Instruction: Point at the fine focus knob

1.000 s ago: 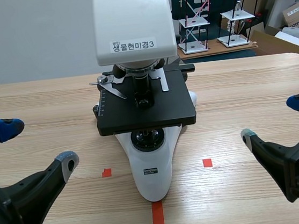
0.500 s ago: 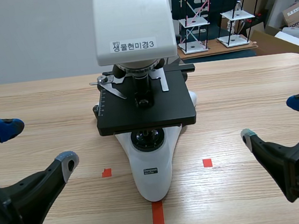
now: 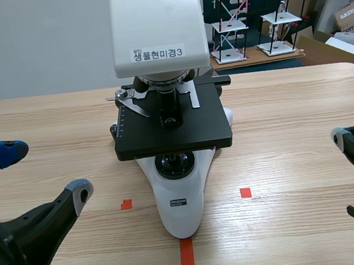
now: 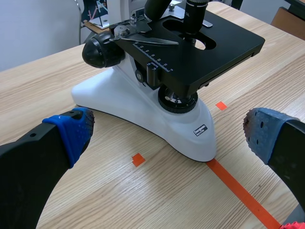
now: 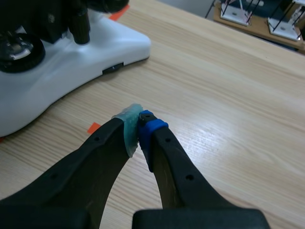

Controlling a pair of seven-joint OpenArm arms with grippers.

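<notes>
A pale wood-grain worktop (image 3: 288, 94) runs away from me toward a plain grey wall (image 3: 32, 40). Beyond its far right stand black-and-white wire-frame racks (image 3: 231, 21) and a brown cardboard box (image 3: 350, 15) whose contents are hidden from me. Orange-red tape marks the near middle: a line (image 3: 187, 259) flanked by two small squares (image 3: 126, 204). At the far end of that line stands a white microscope (image 3: 182, 202) with a flat black stage (image 3: 193, 130) and a big white head (image 3: 156, 19) bearing a printed label. Its black round focus knob (image 4: 102, 50) sits low on the left side of the body, behind the stage, barely peeping out in the scene view. I cannot separate the fine knob from the coarse one. My left jaws are spread wide at the near left, blue pad (image 3: 8, 152) and grey pad (image 3: 80, 189) well apart, holding nothing, well clear of the microscope. My right jaws are pressed together at the near right, grey-green pad (image 5: 128, 125) touching blue pad (image 5: 150, 127) with nothing between them, over the wood to the right of the microscope's base.
</notes>
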